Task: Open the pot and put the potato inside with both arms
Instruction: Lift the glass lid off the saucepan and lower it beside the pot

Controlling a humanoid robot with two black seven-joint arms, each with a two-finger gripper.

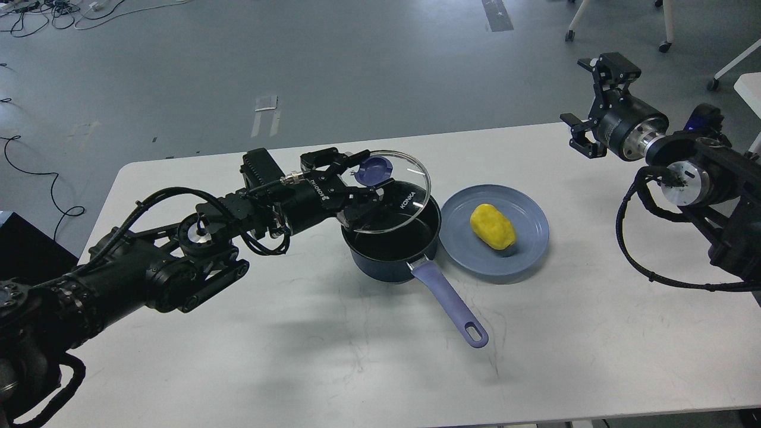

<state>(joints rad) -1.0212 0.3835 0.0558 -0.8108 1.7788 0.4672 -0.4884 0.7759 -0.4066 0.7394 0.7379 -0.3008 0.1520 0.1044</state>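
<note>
The dark navy pot [399,257] stands mid-table, its lavender-blue handle [450,303] pointing toward me. My left gripper [364,181] is shut on the blue knob of the glass lid [397,199] and holds the lid tilted, lifted off the pot's back-left rim. The pot's black inside shows and is empty. The yellow potato [493,226] lies on a flat blue-grey plate [525,252] just right of the pot. My right gripper [588,107] is open and empty, raised at the table's far right edge, well apart from the potato.
The white table [333,356] has free surface in front of and left of the pot. Beyond the far edge is grey floor with cables [35,172] at left and chair legs [666,30] at the back right.
</note>
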